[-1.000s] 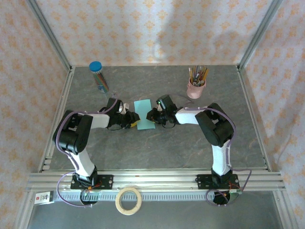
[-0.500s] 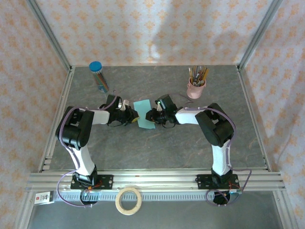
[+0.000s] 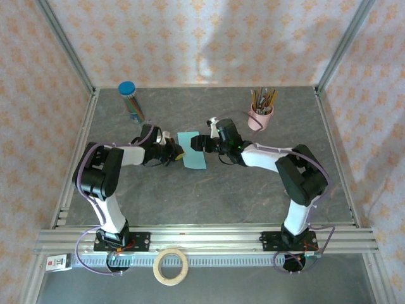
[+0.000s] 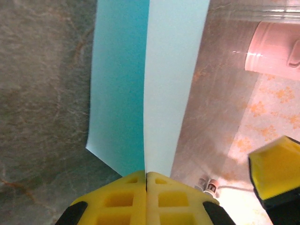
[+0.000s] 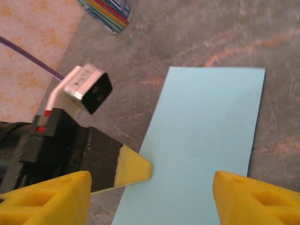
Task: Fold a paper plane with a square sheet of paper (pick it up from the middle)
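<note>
At mid-table the square sheet of paper (image 3: 192, 151) lies as a narrow rectangle, doubled along one long crease, so we judge the first centre fold done. Our left gripper (image 3: 177, 152) pinches the sheet's left edge with its yellow pads pressed together, and two layers show beyond them in its wrist view. The right gripper (image 3: 200, 144) hovers over the opposite side, jaws spread, holding nothing. Nose corners and wing folds are all left to do. Farther back stand the pink pencil cup (image 3: 260, 118) and the tube of coloured pencils (image 3: 131, 101).
</note>
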